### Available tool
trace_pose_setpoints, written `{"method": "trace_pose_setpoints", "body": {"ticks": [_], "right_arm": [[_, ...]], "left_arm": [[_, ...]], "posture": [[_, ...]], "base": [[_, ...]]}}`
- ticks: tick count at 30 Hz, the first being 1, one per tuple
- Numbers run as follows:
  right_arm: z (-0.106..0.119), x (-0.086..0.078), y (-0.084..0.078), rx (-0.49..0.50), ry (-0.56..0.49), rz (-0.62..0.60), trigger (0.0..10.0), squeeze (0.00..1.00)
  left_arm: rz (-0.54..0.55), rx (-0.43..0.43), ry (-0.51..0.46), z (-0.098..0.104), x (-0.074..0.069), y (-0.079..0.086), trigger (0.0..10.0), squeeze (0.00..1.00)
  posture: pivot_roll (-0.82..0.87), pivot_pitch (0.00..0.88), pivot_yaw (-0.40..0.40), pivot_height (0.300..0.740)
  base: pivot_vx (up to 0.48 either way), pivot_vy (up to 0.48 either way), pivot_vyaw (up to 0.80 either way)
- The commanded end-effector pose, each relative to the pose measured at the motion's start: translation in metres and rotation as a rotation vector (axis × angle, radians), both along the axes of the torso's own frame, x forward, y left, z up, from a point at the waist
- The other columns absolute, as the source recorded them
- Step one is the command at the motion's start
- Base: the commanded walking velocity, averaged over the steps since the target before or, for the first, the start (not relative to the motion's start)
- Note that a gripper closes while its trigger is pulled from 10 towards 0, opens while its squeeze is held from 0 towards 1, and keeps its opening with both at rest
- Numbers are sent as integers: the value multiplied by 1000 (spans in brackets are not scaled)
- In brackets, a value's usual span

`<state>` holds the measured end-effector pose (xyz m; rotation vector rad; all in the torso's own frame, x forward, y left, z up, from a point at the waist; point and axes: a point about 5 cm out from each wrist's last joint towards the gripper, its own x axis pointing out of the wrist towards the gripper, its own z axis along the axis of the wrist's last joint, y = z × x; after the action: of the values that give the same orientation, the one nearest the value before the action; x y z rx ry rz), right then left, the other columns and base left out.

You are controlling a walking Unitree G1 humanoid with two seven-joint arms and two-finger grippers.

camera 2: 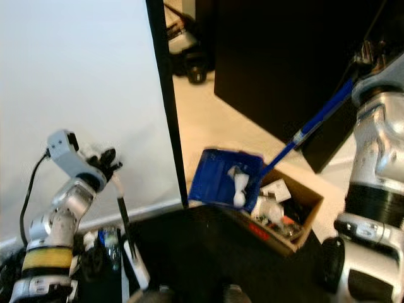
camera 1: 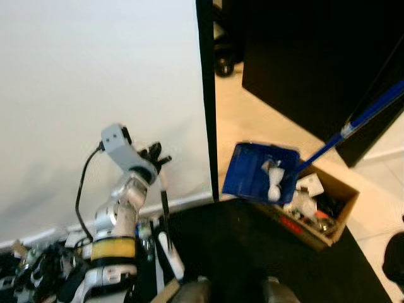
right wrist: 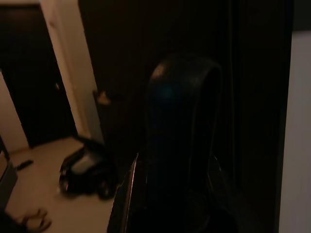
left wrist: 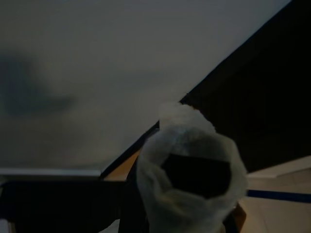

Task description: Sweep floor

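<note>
right eye view showed the blue dustpan [camera 2: 224, 177] with white litter [camera 2: 239, 183] tipped above the cardboard box [camera 2: 287, 211], right tool [camera 2: 369, 55] grasping its handle [camera 2: 315, 123]; sweeping seemed nearly finished, emptying remained. left tool [camera 1: 153, 155] grasped a black stick [camera 1: 164, 201].

Your two head eyes look steeply down and share the blue dustpan [camera 1: 262, 180] and cardboard box [camera 1: 319, 211], near, around 2 o'clock. Your left wrist camera faces the white wall [left wrist: 97, 63] closely; your right wrist camera faces a dark doorway.

Your left eye can't see the top of the blue handle [camera 1: 369, 110]; the picture's edge cuts it. White scraps [camera 1: 273, 178] in the dustpan [camera 1: 252, 170] are too blurry to name.
</note>
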<state>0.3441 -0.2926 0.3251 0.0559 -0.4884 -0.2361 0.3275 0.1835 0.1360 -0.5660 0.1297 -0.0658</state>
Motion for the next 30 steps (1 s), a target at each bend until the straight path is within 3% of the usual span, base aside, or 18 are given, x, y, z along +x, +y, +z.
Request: {"method": "trace_pose_setpoints", "body": {"ticks": [1, 2, 7, 16, 18, 19, 20, 23, 30], "right_arm": [[16, -1, 3, -47, -83, 0, 10000, 0], [28, 4, 10, -149, -145, -32, 10000, 0], [44, 11, 28, -298, -227, -45, 10000, 0], [59, 17, 58, -548, -328, -8, 10000, 0], [57, 20, 73, -655, -345, 8, 10000, 0], [57, 20, 73, -655, -345, 8, 10000, 0], [56, 22, 84, -736, -364, 16, 10000, 0], [56, 21, 91, -806, -393, 4, 10000, 0], [60, 22, 94, -866, -431, -27, 10000, 0]], "left_arm": [[13, 18, 15, -6, -3, 3, 10000, 0], [16, 26, 12, -7, -6, 3, 10000, 0], [30, 40, 4, -8, -9, 6, 10000, 0], [62, 44, -2, -11, -16, 11, 10000, 0], [66, 45, -1, -12, -17, 11, 10000, 0], [66, 45, -1, -12, -17, 11, 10000, 0], [69, 45, -1, -13, -18, 11, 10000, 0], [72, 43, -1, -13, -19, 12, 10000, 0], [75, 41, 1, -14, -21, 12, 10000, 0]], "posture": [[50, 0, 44, 740], [66, 0, 38, 740], [102, 0, 22, 740], [126, 10, 4, 740], [129, 15, 0, 740], [129, 15, 0, 740], [131, 19, -2, 740], [131, 22, -3, 740], [130, 25, -3, 740]], "base": [[0, 0, 0], [0, 0, 0], [0, 0, 0], [0, 0, 0], [0, 0, 0], [0, 0, 0], [0, 0, 0], [0, 0, 0], [0, 0, 0]]}}
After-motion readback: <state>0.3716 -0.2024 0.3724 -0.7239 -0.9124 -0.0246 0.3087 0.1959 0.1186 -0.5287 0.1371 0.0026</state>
